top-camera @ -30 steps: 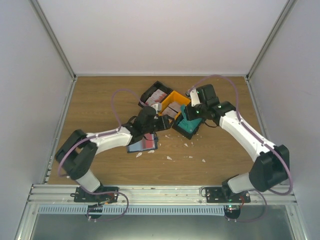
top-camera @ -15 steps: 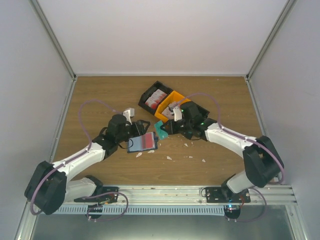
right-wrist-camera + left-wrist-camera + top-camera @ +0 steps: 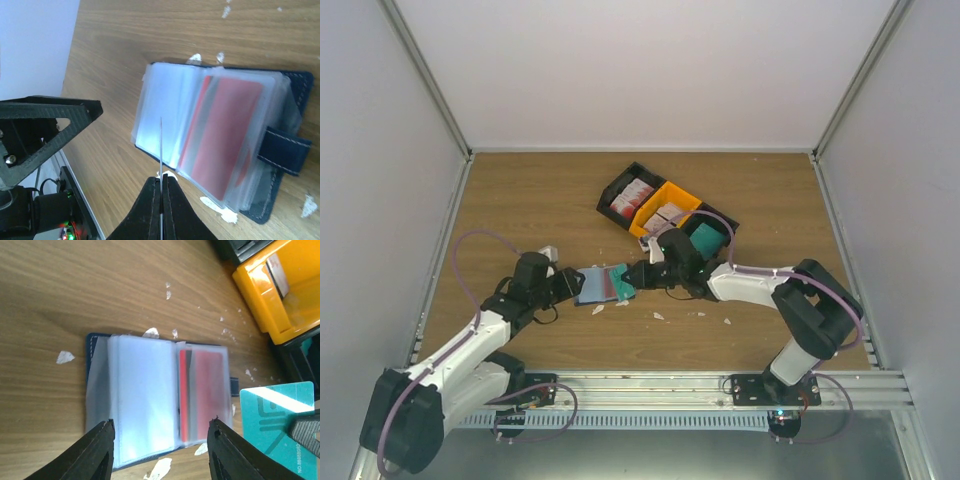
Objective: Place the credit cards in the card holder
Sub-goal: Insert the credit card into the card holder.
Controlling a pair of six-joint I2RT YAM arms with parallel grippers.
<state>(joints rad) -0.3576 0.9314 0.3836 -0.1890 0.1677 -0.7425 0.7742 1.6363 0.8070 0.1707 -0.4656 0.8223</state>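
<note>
Near the centre of the top view, on the wooden table [image 3: 520,200], the card holder [image 3: 603,284] lies opened flat. Its clear sleeves face up and its navy cover shows round the edges. In the left wrist view a sleeve on the holder's right side holds a red card [image 3: 210,385]; the sleeves to its left show only pale glare.

The left hand [image 3: 161,422] hangs at the holder's near edge, at the bottom of its own view. Its jaws are about half open, with nothing gripped between them. I cannot tell whether the fingertips press on the cover.

The right hand [image 3: 638,277] sits just right of the holder in the top view, clenched on a teal card [image 3: 275,410] held beside the holder's strap edge. From the right wrist that card is a thin line seen edge-on, standing over the sleeves (contact with the plastic cannot be judged).

Above the right hand in the top view, three trays sit side by side:
- a black tray [image 3: 607,190] with red-and-white cards [image 3: 633,193]
- an orange tray [image 3: 685,197] with pale cards [image 3: 667,213]
- a second black tray [image 3: 728,222] with something teal inside

White scraps [image 3: 658,315] are scattered on the table around the holder.
</note>
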